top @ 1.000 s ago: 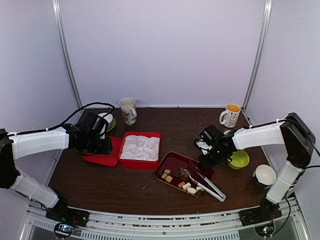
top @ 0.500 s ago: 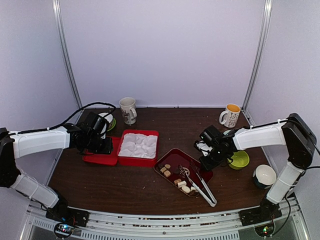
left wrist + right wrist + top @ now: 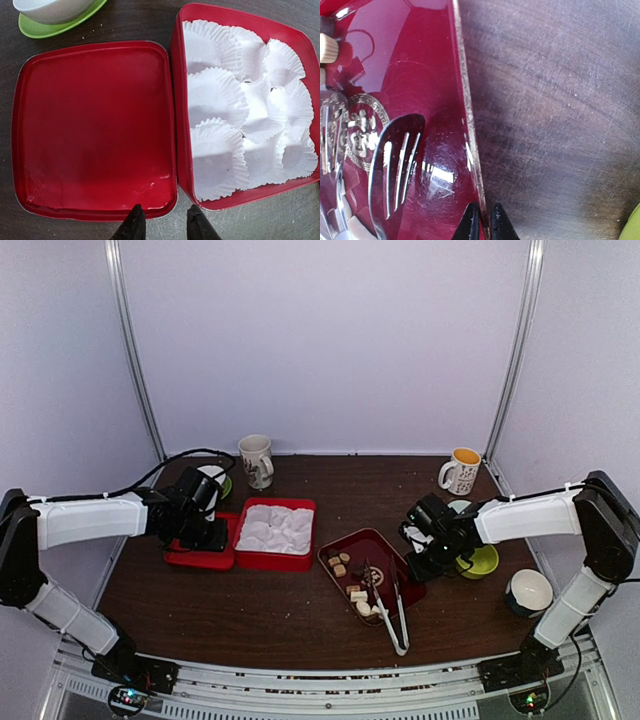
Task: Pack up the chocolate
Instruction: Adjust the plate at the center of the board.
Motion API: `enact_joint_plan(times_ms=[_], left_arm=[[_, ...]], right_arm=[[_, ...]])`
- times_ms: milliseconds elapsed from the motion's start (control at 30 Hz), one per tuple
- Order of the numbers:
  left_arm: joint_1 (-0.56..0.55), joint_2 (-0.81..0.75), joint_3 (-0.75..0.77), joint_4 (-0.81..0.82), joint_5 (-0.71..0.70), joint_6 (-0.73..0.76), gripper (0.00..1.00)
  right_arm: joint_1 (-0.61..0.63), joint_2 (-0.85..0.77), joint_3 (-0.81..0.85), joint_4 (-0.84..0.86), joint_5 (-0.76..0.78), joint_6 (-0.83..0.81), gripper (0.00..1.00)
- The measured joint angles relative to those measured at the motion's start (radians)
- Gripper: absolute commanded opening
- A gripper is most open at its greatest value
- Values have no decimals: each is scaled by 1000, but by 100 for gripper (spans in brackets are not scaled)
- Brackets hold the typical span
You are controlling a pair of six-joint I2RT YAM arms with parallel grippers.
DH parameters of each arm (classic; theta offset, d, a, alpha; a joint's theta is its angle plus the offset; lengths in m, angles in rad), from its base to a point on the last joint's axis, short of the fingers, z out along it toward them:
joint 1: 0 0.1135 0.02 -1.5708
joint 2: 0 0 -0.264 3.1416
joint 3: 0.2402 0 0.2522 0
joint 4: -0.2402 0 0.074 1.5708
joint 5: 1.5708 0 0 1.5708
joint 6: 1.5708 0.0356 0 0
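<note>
Several small brown, tan and cream chocolate pieces [image 3: 355, 592] lie in a dark red tray [image 3: 385, 550] with metal tongs [image 3: 395, 612]. My right gripper [image 3: 420, 565] is shut on the tray's right rim [image 3: 470, 150]. The right wrist view shows one fingertip inside the rim and one outside, with my right gripper [image 3: 482, 222] at the bottom edge; a tan chocolate piece [image 3: 326, 47] and the tongs' slotted head [image 3: 395, 170] show too. The red box [image 3: 175, 125] holds white paper cups [image 3: 220, 100]; its lid [image 3: 95, 130] lies beside it. My left gripper [image 3: 165, 225] is open at their near corners, holding nothing.
A white mug [image 3: 256, 460] and a mug with an orange inside [image 3: 461, 470] stand at the back. A green bowl [image 3: 478, 560] and a white bowl [image 3: 530, 590] sit right of the tray. A white bowl on a green saucer [image 3: 50, 10] is behind the lid.
My right gripper has closed on the tray rim and the tray has swung round, its tongs now pointing toward the near edge. The red box has shifted slightly left.
</note>
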Motion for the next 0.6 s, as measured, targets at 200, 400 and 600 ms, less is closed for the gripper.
enact_joint_plan(times_ms=[200,400,600], left_arm=[[29,0,0,5,16,5,35],[68,-1,-5,42,43,6,38],[109,5,-7,89,89,17,50]], right_arm=[[0,3,-2,46,-8,89,4],[0,25,-1,97,-9,185,6],[0,44,-2,156,2,283,6]])
